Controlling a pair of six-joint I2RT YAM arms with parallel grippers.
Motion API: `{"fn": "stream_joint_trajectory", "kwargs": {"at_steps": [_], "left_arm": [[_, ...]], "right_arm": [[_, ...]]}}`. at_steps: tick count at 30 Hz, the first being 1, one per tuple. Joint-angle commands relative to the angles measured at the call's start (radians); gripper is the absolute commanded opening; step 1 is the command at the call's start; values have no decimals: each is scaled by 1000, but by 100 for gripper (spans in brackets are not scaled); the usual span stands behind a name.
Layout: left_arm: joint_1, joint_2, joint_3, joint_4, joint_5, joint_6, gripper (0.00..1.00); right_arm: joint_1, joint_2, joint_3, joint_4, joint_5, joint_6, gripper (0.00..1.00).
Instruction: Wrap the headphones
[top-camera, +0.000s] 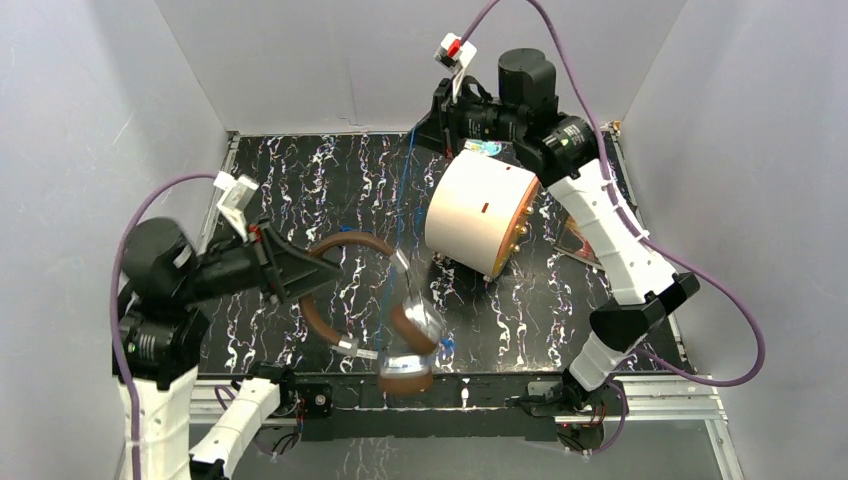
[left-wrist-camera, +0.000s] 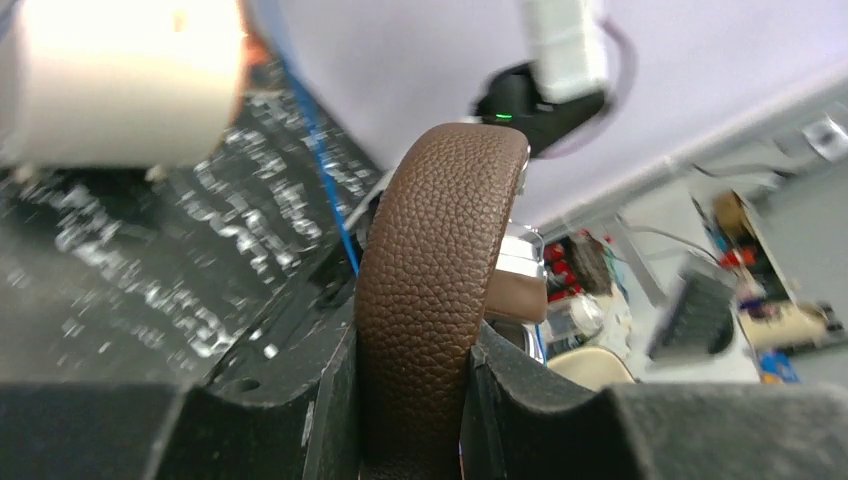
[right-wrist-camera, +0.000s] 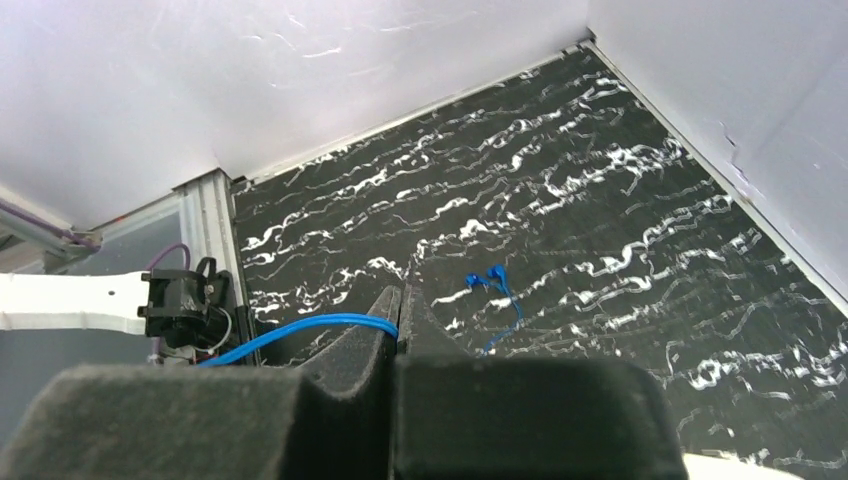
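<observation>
One pair of headphones (top-camera: 410, 322) is held at the near edge of the bench (top-camera: 300, 170), headband clamped in the left gripper (top-camera: 305, 268), the blue earbuds' cable (right-wrist-camera: 290, 333) pinched in the closed right gripper (right-wrist-camera: 400, 310) beyond the single cream cylinder (top-camera: 475, 205), with open bench at far left.

The headphones (top-camera: 372, 300) are over the worktop's (top-camera: 300, 170) near edge, left of centre; the cylinder (top-camera: 475, 215) is behind them, rightward.

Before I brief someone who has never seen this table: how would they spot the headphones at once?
On the black marbled table, look left of the big cream cylinder, near the front edge. The headphones are held by the left gripper: the only brown padded hoop with silver cups.
</observation>
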Motion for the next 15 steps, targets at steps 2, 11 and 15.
{"fn": "stream_joint_trajectory", "kwargs": {"at_steps": [2, 11, 15], "left_arm": [[-53, 113, 16, -387, -440, 302, 0], [-53, 108, -57, -278, -883, 332, 0], [-54, 85, -135, -201, -1186, 251, 0]], "right_arm": [[-3, 59, 245, -329, 67, -57, 0], [-4, 90, 270, -327, -23, -17, 0], [5, 103, 278, -302, -73, 42, 0]]}}
